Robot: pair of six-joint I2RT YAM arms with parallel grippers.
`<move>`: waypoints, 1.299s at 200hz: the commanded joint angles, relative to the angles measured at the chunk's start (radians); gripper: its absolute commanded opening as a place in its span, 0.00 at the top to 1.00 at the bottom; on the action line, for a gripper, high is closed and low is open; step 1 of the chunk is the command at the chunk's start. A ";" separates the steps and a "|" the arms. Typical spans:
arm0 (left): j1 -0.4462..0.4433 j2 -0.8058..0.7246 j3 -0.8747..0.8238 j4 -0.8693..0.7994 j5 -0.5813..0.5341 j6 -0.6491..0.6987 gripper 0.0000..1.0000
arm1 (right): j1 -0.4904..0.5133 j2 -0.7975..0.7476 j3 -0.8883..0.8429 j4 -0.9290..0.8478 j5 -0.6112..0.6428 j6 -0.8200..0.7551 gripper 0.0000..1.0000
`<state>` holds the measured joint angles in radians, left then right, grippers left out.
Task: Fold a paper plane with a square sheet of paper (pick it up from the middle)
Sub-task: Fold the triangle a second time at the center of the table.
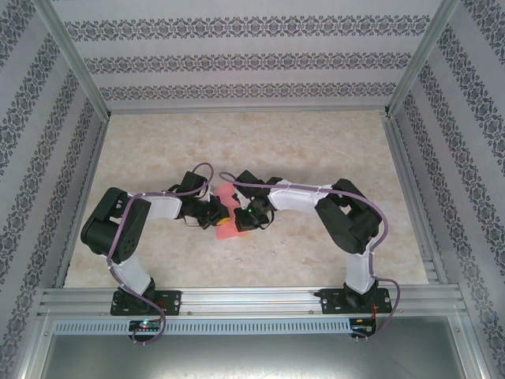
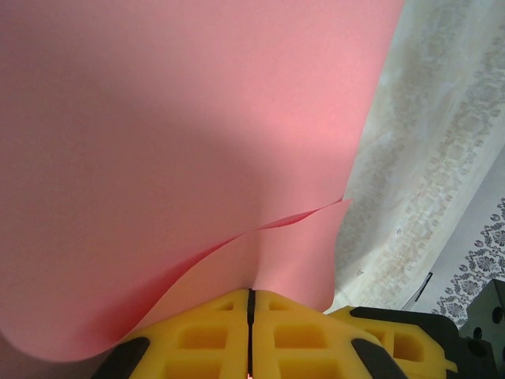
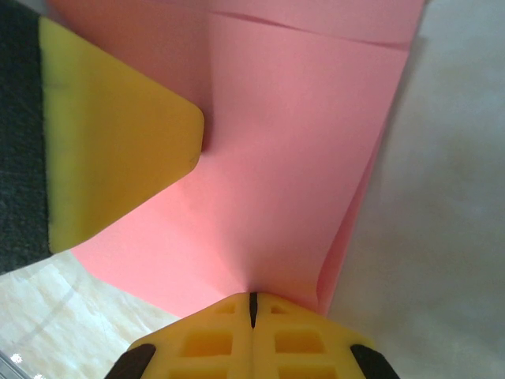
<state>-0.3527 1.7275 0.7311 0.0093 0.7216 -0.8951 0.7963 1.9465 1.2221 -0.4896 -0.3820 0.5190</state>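
Cream marbled table (image 1: 316, 150), framed by aluminium rails (image 1: 252, 294), carries left arm base (image 1: 136, 302) and right arm base (image 1: 357, 299) at near edge.

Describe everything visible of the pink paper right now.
The pink paper is thin, plain, salmon-pink and unmarked, folded into overlapping layers, with one loose flap curling. It sits mid-table between both arms. The left gripper and the right gripper are each shut on an edge, pinching it from opposite sides. Whether it touches the tabletop cannot be told.
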 commanded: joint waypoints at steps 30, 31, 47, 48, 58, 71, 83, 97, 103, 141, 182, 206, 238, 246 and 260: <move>0.001 0.010 0.007 -0.116 -0.105 0.038 0.86 | -0.014 -0.008 -0.023 -0.035 0.025 -0.009 1.00; 0.001 0.009 0.008 -0.114 -0.102 0.039 0.86 | -0.015 -0.008 -0.024 -0.034 0.025 -0.009 1.00; 0.000 -0.027 0.014 -0.052 -0.059 0.035 0.83 | -0.018 -0.004 -0.031 -0.027 0.011 -0.005 1.00; 0.000 -0.029 0.013 -0.048 -0.057 0.035 0.82 | -0.018 -0.003 -0.031 -0.026 0.010 -0.005 1.00; -0.001 -0.058 0.008 -0.014 -0.041 0.032 0.80 | -0.019 0.001 -0.037 -0.019 0.003 0.000 1.00; -0.007 -0.094 -0.007 0.017 -0.030 0.028 0.79 | -0.022 0.005 -0.043 -0.010 -0.006 0.010 1.00; -0.020 -0.121 -0.022 0.032 -0.027 0.028 0.79 | -0.026 0.009 -0.049 0.001 -0.017 0.017 1.00; -0.035 -0.131 -0.041 0.041 -0.027 0.027 0.81 | -0.028 0.012 -0.055 0.013 -0.030 0.022 1.00; -0.041 -0.131 -0.049 0.044 -0.032 0.025 0.82 | -0.029 0.015 -0.056 0.016 -0.035 0.023 1.00; -0.061 -0.082 -0.078 0.108 -0.029 -0.008 0.88 | -0.033 0.020 -0.058 0.018 -0.049 0.024 1.00; -0.071 -0.042 -0.065 0.126 -0.039 -0.010 0.89 | -0.035 0.021 -0.064 0.025 -0.055 0.028 1.00; -0.072 -0.045 -0.066 0.077 -0.091 -0.011 0.91 | -0.035 0.025 -0.065 0.025 -0.058 0.029 1.00; -0.072 -0.036 -0.085 0.034 -0.153 -0.036 0.93 | -0.042 0.014 -0.074 0.044 -0.082 0.036 1.00; -0.072 -0.026 -0.088 0.033 -0.153 -0.042 0.94 | -0.046 0.001 -0.080 0.065 -0.106 0.046 1.00; -0.071 -0.012 -0.091 0.040 -0.146 -0.048 0.94 | -0.051 -0.027 -0.084 0.107 -0.149 0.061 1.00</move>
<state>-0.4133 1.6775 0.6643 0.0917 0.6693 -0.9142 0.7544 1.9434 1.1717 -0.4133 -0.4892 0.5510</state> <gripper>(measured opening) 0.073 0.038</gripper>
